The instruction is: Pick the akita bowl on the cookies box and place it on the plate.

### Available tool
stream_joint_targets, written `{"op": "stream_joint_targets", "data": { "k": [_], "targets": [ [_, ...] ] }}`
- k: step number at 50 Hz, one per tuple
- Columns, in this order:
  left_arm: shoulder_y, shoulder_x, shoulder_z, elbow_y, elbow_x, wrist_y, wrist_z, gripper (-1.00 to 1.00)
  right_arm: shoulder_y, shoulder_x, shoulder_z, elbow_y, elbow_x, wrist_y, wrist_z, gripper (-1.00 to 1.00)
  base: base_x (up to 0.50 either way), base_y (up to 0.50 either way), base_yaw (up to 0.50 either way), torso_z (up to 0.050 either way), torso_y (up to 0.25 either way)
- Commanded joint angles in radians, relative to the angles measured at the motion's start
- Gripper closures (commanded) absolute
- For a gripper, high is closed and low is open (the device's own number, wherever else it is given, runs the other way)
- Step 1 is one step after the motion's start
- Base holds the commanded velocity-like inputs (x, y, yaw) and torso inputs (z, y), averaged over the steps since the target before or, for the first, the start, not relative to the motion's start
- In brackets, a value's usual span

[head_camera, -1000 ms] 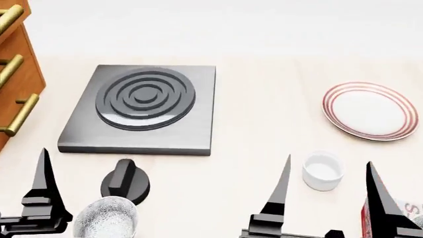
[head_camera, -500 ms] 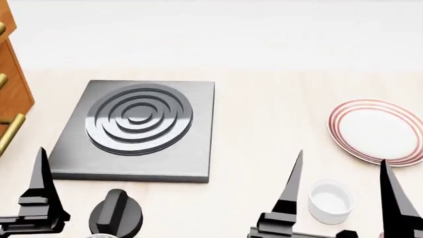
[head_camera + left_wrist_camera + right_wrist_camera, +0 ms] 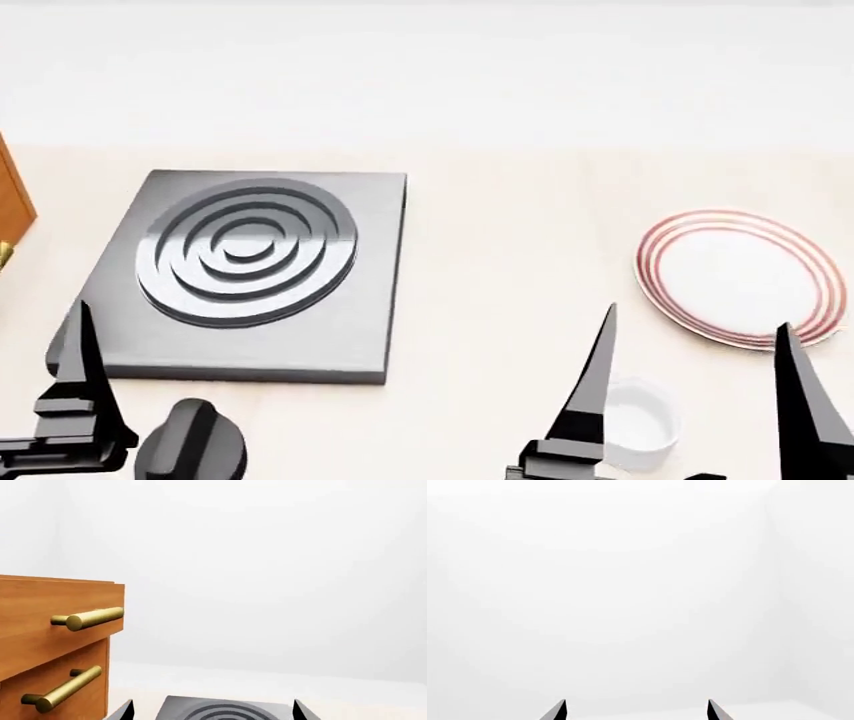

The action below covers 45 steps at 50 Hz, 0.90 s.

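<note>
The akita bowl and the cookies box are out of view in every frame. The plate (image 3: 731, 280), white with thin red rings, lies at the right of the pale counter. My right gripper (image 3: 695, 316) stands open near the front edge, its two black fingers apart with nothing between them; in the right wrist view the right gripper (image 3: 636, 702) faces only a white wall. My left gripper (image 3: 212, 711) is open too, looking toward the stove. Only one of its fingers (image 3: 83, 390) shows in the head view, at the front left.
A dark square stove plate (image 3: 240, 260) with raised rings lies left of centre, with a black knob (image 3: 194, 450) in front of it. A small plain white cup (image 3: 638, 425) stands on the counter beyond my right gripper. A wooden drawer cabinet (image 3: 53, 630) with brass handles stands at the far left.
The head view has shifted, so everything slid down and leftward in it. The speckled bowl and the red box edge dropped out of the bottom. Both grippers stay open.
</note>
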Motion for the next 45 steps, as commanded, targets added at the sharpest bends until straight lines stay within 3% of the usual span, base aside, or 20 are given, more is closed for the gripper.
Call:
{"op": "stream_joint_targets", "data": {
  "k": [1,45],
  "targets": [
    [0.004,-0.004,0.002,-0.008,-0.007,0.009,-0.006,-1.0,-0.003,0.011,0.007,-0.011,0.011,0.001,0.012,-1.0,-0.2,-0.5,0.0,0.0,0.0],
    [0.005,-0.051,0.007,0.037,-0.052,0.017,-0.06,-1.0,-0.004,0.063,0.012,-0.06,0.036,0.026,0.036,-1.0,-0.18,-0.5,0.0,0.0,0.0]
  ]
}}
